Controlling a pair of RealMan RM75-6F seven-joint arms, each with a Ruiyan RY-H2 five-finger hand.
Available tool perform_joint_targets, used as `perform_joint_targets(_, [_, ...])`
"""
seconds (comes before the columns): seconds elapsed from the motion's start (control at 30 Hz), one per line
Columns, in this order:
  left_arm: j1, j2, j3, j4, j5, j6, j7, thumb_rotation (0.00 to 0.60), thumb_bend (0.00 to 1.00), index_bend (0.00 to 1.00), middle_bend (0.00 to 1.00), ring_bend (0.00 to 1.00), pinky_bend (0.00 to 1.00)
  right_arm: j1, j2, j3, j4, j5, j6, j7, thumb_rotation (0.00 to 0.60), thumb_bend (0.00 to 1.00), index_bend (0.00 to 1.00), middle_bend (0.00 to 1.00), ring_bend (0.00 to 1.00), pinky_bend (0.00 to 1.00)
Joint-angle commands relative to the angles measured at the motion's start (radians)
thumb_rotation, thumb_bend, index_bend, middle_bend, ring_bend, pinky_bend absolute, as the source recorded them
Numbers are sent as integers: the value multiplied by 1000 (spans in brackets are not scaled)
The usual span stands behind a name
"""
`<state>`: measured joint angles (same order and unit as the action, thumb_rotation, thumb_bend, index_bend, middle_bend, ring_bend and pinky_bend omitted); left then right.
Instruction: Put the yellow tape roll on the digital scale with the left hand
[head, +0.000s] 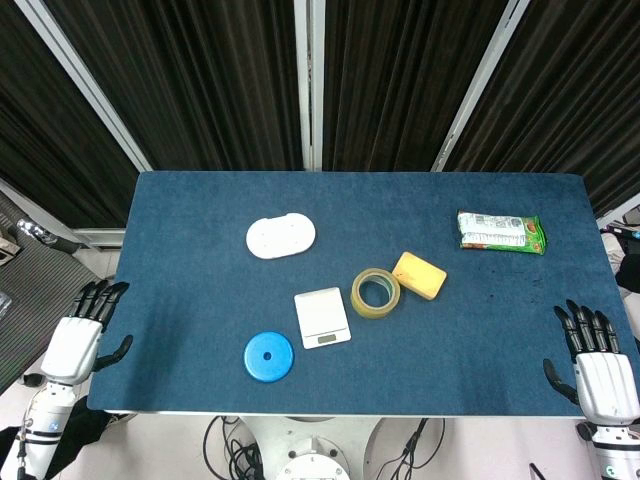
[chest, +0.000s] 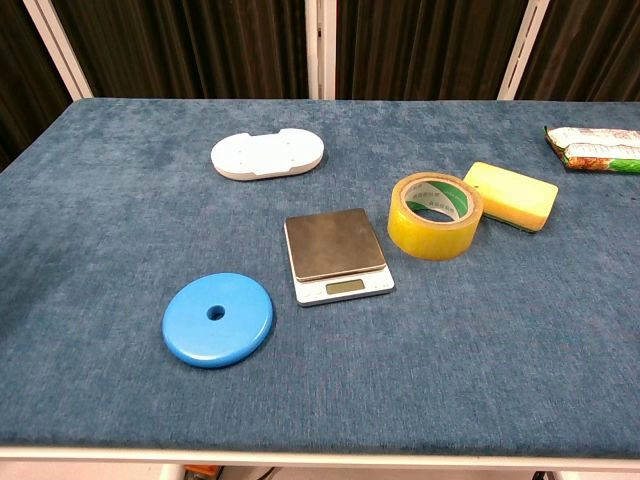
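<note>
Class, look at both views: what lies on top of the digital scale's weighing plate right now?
Nothing lies on the digital scale; its plate is bare in both views. The yellow tape roll stands on the table beside it. What is beneath the scale is covered.

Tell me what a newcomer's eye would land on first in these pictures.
The yellow tape roll stands out mid-table, lying flat just right of the digital scale and touching a yellow sponge on its far side. A bright blue disc lies near the front edge, left of the scale. Both hands, left and right, wait open at the table's sides.
</note>
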<state>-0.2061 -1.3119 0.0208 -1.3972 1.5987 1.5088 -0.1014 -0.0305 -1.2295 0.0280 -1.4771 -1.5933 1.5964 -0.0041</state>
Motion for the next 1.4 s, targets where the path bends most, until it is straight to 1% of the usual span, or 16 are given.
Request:
perform_joint_targets(0.03, [-7,-2,-3,-6,10,-6,20,600,337,33,79,0,0,-1,2,2,4,4,4,5,600,282,0,0,0,0])
perform_joint_targets(0.17, [-15,1,-10,-31,22,-7,41,600,337,33,79,0,0,1,2,14,22,22,2,30,600,282,0,0,0,0])
perform_joint_targets(0.33, [-29,12,-1,-74,64,-14,76,600,336,33,79,0,0,6,7,16,22,22,0,37,600,281,0,0,0,0])
perform_joint_targets(0.5, [-58,9,8,-123,104,-43,65,600,337,33,79,0,0,7,10,19,20,22,3,37,600,281,0,0,0,0])
perform_joint_targets(0.6, [-92,-4,14,-157,141,-79,58,600,337,33,79,0,0,7,9,19,27,29,-1,42,600,282,0,0,0,0])
perform_joint_targets(0.73, [-163,-38,1,-198,169,-165,75,600,336,33,81,0,0,5,7,18,37,32,-1,58,600,281,0,0,0,0])
perform_joint_targets(0.9, [-242,-96,-13,-231,175,-279,112,600,287,33,88,0,0,-3,7,12,51,29,10,73,600,281,0,0,0,0])
perform_joint_targets(1.0, [-274,-150,-8,-225,168,-337,127,600,284,33,88,0,0,-9,9,11,65,34,13,90,600,282,0,0,0,0])
perform_joint_targets(1.2, [-317,-252,18,-164,137,-437,116,600,284,33,92,0,0,-14,18,12,87,45,11,128,600,282,0,0,0,0])
perform_joint_targets(1.4, [-342,-329,26,-97,115,-474,97,600,285,33,106,0,0,-14,16,18,111,62,0,154,600,282,0,0,0,0])
